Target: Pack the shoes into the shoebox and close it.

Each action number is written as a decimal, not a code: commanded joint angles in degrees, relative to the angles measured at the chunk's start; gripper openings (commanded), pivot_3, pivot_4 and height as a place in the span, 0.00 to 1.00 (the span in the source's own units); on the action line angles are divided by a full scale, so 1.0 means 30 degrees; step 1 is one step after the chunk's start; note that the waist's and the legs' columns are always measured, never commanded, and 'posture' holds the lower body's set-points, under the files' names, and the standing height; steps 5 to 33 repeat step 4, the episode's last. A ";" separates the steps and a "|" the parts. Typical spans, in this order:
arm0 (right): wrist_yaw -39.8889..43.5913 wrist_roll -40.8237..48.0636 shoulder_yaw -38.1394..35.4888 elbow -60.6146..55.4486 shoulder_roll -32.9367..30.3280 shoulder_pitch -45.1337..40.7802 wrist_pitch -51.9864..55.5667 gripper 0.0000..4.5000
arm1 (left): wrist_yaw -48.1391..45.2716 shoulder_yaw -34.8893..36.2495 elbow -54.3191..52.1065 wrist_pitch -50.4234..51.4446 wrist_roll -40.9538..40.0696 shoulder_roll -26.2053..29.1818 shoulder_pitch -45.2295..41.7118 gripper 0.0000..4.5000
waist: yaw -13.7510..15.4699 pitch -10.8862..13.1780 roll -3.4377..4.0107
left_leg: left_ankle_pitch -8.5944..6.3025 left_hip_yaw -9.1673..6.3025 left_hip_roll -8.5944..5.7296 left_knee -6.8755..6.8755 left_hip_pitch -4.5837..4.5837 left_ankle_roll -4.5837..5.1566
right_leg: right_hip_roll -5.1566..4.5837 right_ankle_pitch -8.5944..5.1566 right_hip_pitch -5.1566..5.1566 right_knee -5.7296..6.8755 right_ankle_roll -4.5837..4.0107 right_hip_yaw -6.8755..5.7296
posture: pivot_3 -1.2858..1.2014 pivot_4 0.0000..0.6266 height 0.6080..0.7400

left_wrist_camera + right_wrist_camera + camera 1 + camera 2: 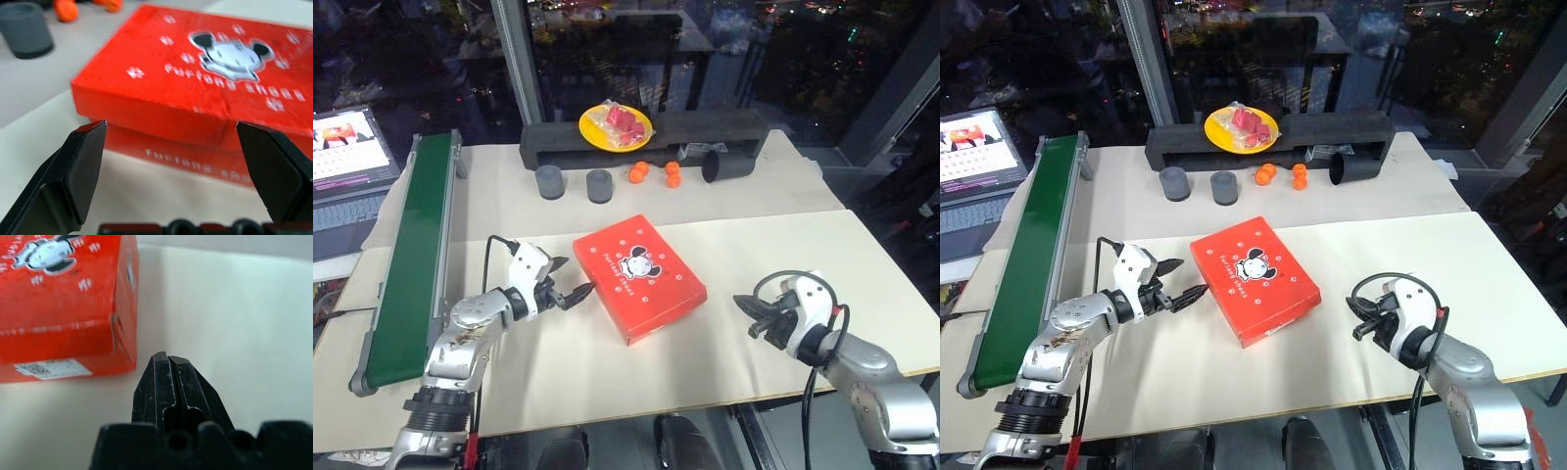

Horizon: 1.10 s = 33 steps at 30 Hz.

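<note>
Shoebox lid down on counter | left hand spread beside it | right hand pressed together, apart | step: closing looks done | next: check lid seats flat

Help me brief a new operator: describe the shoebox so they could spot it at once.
On the cream table, look at the near middle, between the left gripper and the right gripper. The shoebox lies there flat with its lid closed. It is the one red-orange rectangular box, printed with a cartoon face and small white marks, unlike the grey cylinders farther back.
</note>
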 commanded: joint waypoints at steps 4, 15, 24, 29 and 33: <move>-0.0441 -0.1185 -0.0255 0.1658 0.0702 -0.0110 -0.2851 0.01 | 0.0979 0.0519 0.0155 -0.1091 -0.0039 -0.0842 0.0974 1.00 | -0.0083 0.0000 0.0005 | -0.0007 0.0000 0.0009 -0.0030 0.0125 0.0003 | 0.0008 -0.0012 0.0132 -0.0076 0.0009 -0.0005 | 0.52 0.24 1.00; -0.0441 -0.1185 -0.0255 0.1658 0.0702 -0.0110 -0.2851 0.01 | 0.0979 0.0519 0.0155 -0.1091 -0.0039 -0.0842 0.0974 1.00 | -0.0083 0.0000 0.0005 | -0.0007 0.0000 0.0009 -0.0030 0.0125 0.0003 | 0.0008 -0.0012 0.0132 -0.0076 0.0009 -0.0005 | 0.52 0.24 1.00; -0.0441 -0.1185 -0.0255 0.1658 0.0702 -0.0110 -0.2851 0.01 | 0.0979 0.0519 0.0155 -0.1091 -0.0039 -0.0842 0.0974 1.00 | -0.0083 0.0000 0.0005 | -0.0007 0.0000 0.0009 -0.0030 0.0125 0.0003 | 0.0008 -0.0012 0.0132 -0.0076 0.0009 -0.0005 | 0.52 0.24 1.00; -0.0441 -0.1185 -0.0255 0.1658 0.0702 -0.0110 -0.2851 0.01 | 0.0979 0.0519 0.0155 -0.1091 -0.0039 -0.0842 0.0974 1.00 | -0.0083 0.0000 0.0005 | -0.0007 0.0000 0.0009 -0.0030 0.0125 0.0003 | 0.0008 -0.0012 0.0132 -0.0076 0.0009 -0.0005 | 0.52 0.24 1.00; -0.0441 -0.1185 -0.0255 0.1658 0.0702 -0.0110 -0.2851 0.01 | 0.0979 0.0519 0.0155 -0.1091 -0.0039 -0.0842 0.0974 1.00 | -0.0083 0.0000 0.0005 | -0.0007 0.0000 0.0009 -0.0030 0.0125 0.0003 | 0.0008 -0.0012 0.0132 -0.0076 0.0009 -0.0005 | 0.52 0.24 1.00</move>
